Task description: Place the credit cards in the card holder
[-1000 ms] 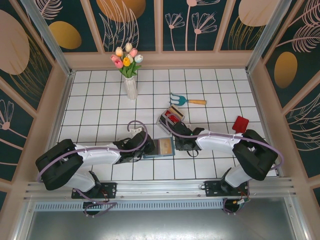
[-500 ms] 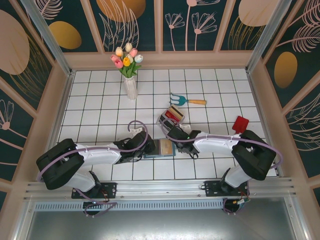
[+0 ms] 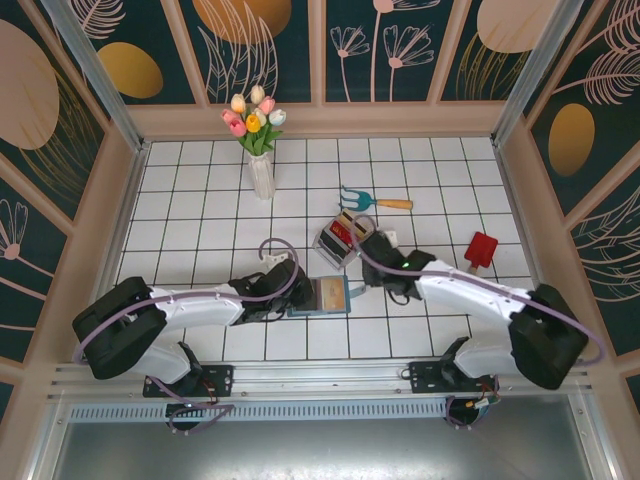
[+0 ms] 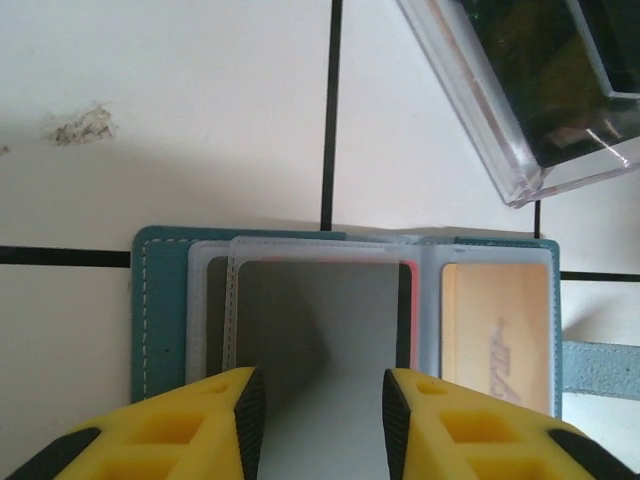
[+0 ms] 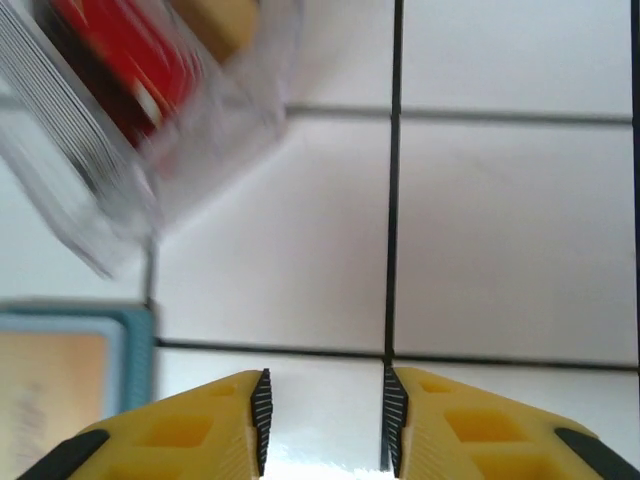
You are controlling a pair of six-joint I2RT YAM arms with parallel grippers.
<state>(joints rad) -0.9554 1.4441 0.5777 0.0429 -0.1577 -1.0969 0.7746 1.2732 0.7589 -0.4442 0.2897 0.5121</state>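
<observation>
The card holder (image 3: 325, 296) lies open under the half-open, empty left gripper (image 4: 318, 395), while the right gripper (image 5: 325, 400), also half-open and empty, hovers just beyond it, so next it probably must pick one of the credit cards (image 3: 344, 233) from the clear tray (image 3: 330, 246) there.

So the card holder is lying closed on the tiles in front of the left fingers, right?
Not closed. The card holder is lying open on the tiles, clear pockets showing, in front of the left fingers. The left wrist view shows it.

surface: white tiled table (image 3: 200, 200) | on it: card holder (image 3: 322, 297), clear tray (image 3: 335, 238), vase (image 3: 261, 175), hand rake (image 3: 372, 201), red item (image 3: 481, 249)
</observation>
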